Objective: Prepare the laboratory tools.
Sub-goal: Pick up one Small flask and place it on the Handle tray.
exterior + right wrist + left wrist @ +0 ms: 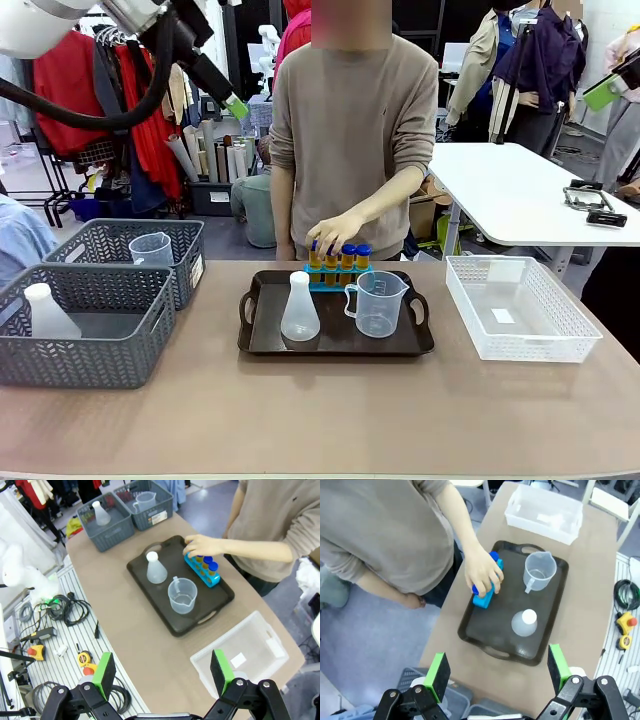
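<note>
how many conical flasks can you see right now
2: one conical flask stands on the dark tray beside the measuring jug; another flask sits in the nearer grey basket.

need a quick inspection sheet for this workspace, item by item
surface: brown table holding a dark tray
job's things: conical flask and measuring jug upright on the tray; person's hand on the blue-capped tubes in a blue rack
clutter: two grey baskets, one with a spare flask, one with a spare jug; white mesh basket
grippers: left gripper and right gripper open, raised, empty
cables: coiled on the bench
surroundings: white side table
</note>
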Robot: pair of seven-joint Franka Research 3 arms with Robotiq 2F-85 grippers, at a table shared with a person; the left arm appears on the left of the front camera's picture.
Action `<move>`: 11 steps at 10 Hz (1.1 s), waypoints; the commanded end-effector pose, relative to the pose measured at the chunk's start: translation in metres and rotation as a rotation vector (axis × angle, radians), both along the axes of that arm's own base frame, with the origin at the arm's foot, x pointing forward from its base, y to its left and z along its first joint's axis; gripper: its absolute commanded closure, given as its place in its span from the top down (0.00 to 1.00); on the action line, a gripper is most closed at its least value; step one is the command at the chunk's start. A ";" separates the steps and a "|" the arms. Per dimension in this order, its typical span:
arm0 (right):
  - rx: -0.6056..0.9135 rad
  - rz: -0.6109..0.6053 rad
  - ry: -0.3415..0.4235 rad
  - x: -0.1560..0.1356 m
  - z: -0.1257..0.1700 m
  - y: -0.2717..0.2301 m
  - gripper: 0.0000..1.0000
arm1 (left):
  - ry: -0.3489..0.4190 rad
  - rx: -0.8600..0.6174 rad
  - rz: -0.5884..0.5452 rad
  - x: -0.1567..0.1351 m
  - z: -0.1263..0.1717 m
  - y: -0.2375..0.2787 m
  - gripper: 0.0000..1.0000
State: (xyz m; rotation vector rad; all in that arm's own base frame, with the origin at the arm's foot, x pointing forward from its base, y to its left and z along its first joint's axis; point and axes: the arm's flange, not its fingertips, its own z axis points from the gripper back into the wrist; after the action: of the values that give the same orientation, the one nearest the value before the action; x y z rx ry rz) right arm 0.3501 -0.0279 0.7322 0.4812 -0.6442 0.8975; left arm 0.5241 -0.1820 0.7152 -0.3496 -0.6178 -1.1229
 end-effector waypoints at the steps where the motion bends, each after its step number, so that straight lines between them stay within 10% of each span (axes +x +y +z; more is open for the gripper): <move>1: 0.035 0.005 0.001 0.000 0.003 0.002 1.00 | -0.018 0.017 -0.040 -0.011 -0.006 0.011 1.00; 11: 0.035 0.005 0.001 0.000 0.003 0.002 1.00 | -0.072 0.025 -0.078 -0.026 0.006 0.026 1.00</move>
State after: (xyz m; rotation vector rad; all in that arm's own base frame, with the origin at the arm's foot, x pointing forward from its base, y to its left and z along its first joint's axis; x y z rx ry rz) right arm 0.3501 -0.0279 0.7322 0.4813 -0.6442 0.8975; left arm 0.5047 -0.1608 0.7263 -0.3088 -0.6412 -1.2029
